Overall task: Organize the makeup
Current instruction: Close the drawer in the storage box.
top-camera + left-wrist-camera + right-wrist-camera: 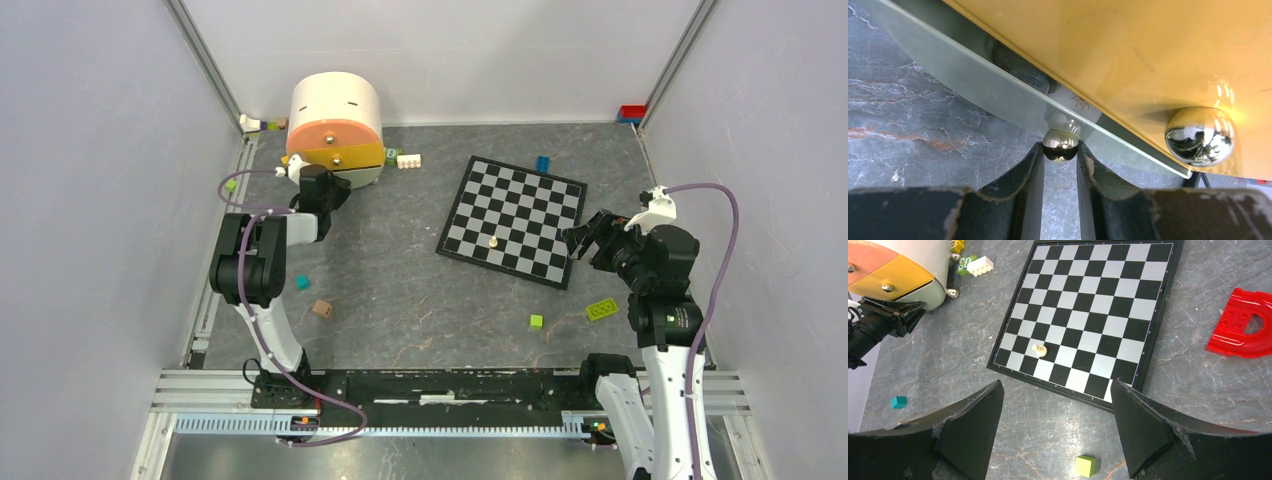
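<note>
Seen from overhead, a round cream plastic drawer unit (pixel 333 100) stands at 11 o'clock on the grey marbled table (pixel 400 290), its peach drawer front (pixel 335 133) stacked above a yellow drawer front (pixel 352 157). The left gripper (pixel 1060 152) reaches its base, and the left wrist camera shows both dark fingers (pixel 1034 165) pressed against a small chrome ball knob (pixel 1060 144) on a frosted lower drawer front (pixel 973 82), pinching it. A larger chrome knob (pixel 1200 136) sits on the yellow front above. The makeup cannot be made out in any view. Only a dark round thing, a clear round one and a white scrap with a sunburst mark (pixel 1077 102) show in the gap between the drawers, too little of them to identify. At 3 o'clock the right gripper (pixel 1057 390) hangs with its fingers spread wide, holding nothing, above the right edge of a black-and-grey chessboard (pixel 1088 310) carrying a single cream pawn (pixel 1039 350). A red curved toy brick (pixel 1245 322) is cut off at the right edge of the wrist view. A lime cube (pixel 1086 465) lies at 6 o'clock of the board.
</note>
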